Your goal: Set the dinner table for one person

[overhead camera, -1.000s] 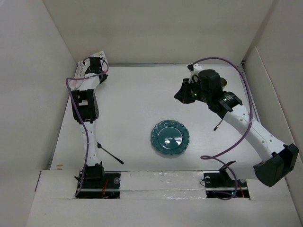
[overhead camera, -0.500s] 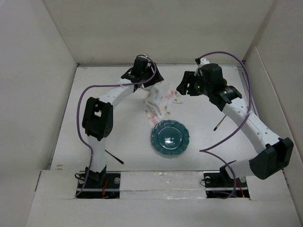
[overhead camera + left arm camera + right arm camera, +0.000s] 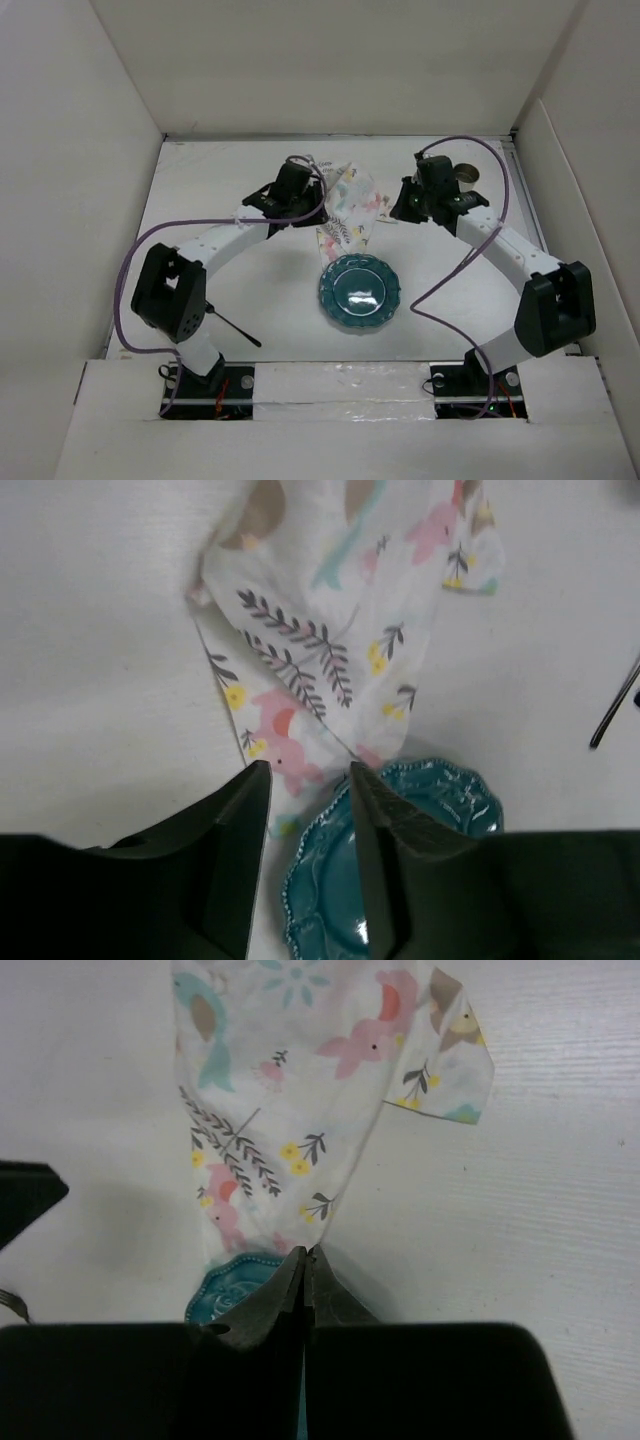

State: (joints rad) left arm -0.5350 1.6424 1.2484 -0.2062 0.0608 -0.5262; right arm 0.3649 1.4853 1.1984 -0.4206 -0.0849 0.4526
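White dinner table; a teal plate sits toward the near edge, mid-width; one black utensil by the near-left corner; a metal cup near the far-right corner.

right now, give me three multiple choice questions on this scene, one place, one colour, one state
1. Where is the plate?
A nearer the robot than the placemat
B on the placemat
C in the far left corner

2. What colour is the plate?
A red
B teal
C yellow

3. What state is the right gripper in?
A wide open
B holding the plate
C shut on nothing

Answers: 1 A, it sits below the placemat in the top view; 2 B, its glaze is teal; 3 C, its fingers meet on nothing.
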